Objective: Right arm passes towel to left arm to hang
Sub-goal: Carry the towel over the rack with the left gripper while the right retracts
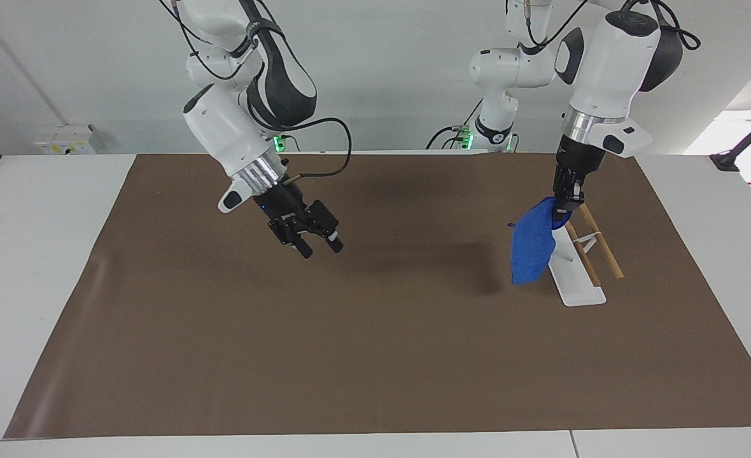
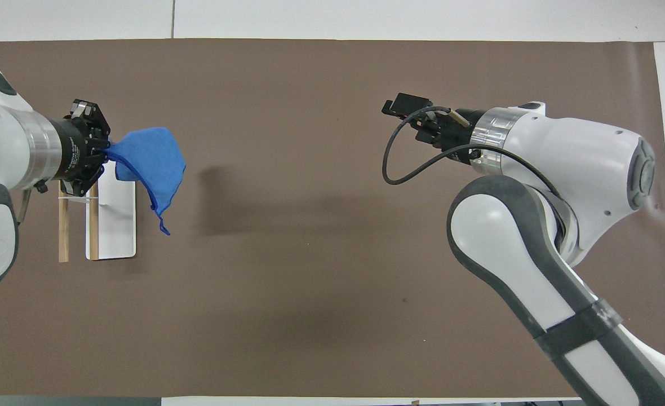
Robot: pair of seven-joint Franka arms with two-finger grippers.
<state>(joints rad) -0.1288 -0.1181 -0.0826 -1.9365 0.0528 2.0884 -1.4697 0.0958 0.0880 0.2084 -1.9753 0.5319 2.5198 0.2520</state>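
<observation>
Looking down at your desk [image 1: 32,254], you have two white robot arms, one blue towel and one small hanging rack, all over a single brown mat [image 1: 350,350] that covers most of the surface.

Your left arm [image 1: 608,70] reaches down at its own end of the desk. Its gripper [image 1: 563,203], which the text calls the left gripper, has its jaws clenched on one corner of the towel [image 1: 531,251]. One towel only: it hangs free in the air from that pinched corner, bunched and drooping, with its lower edge clear of the mat. It sits just beside and partly over the rack [image 1: 573,273].

That rack has one flat white base plate and two thin wooden rails [image 1: 601,245] lying side by side, joined by a small white bracket. Nothing is draped on either rail.

Your right arm [image 1: 235,140] is well apart from the towel, raised over the bare mat toward its own end of the desk. Its gripper [image 1: 318,245], the right gripper, has its jaws released and spread, grasping nothing. One black cable loops from its wrist.
</observation>
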